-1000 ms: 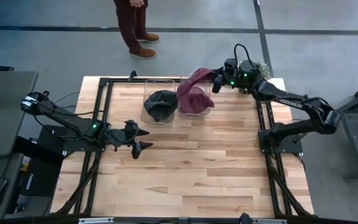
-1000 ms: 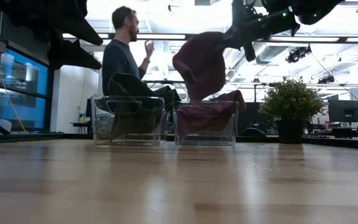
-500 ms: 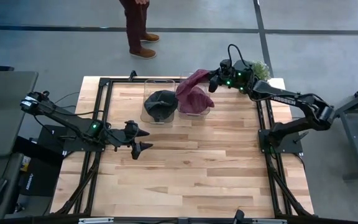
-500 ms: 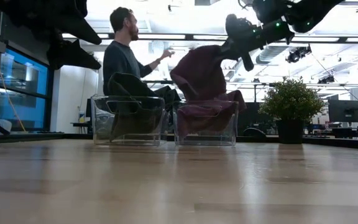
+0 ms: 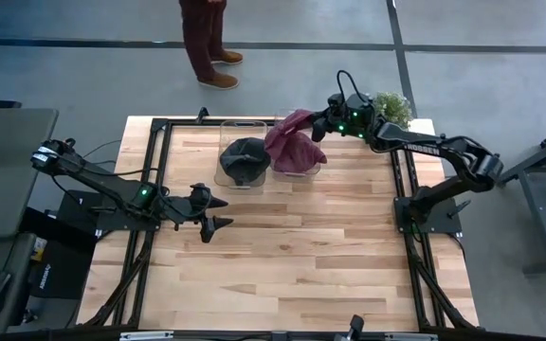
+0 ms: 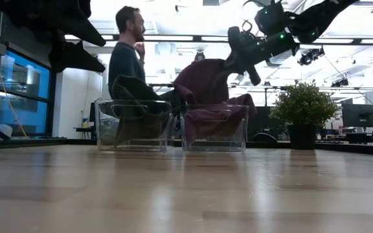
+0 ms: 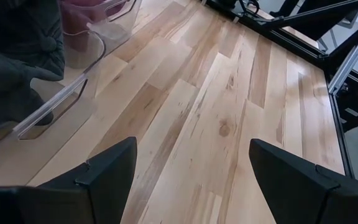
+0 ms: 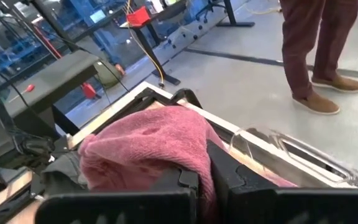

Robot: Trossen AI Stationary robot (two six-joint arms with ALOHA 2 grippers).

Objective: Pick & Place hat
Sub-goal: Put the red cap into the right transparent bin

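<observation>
While high view hides grip, right fingers (image 8: 202, 177) pinch maroon hat (image 8: 148, 146).

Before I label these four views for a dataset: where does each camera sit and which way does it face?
High: overhead, straight down; both arms, right pincer shut on maroon hat.
Low: table height, level across table; hat over right bin.
Left wrist: over tabletop; open left pincer.
Right wrist: past shut pincer into hat.
High and low share both bins.
</observation>
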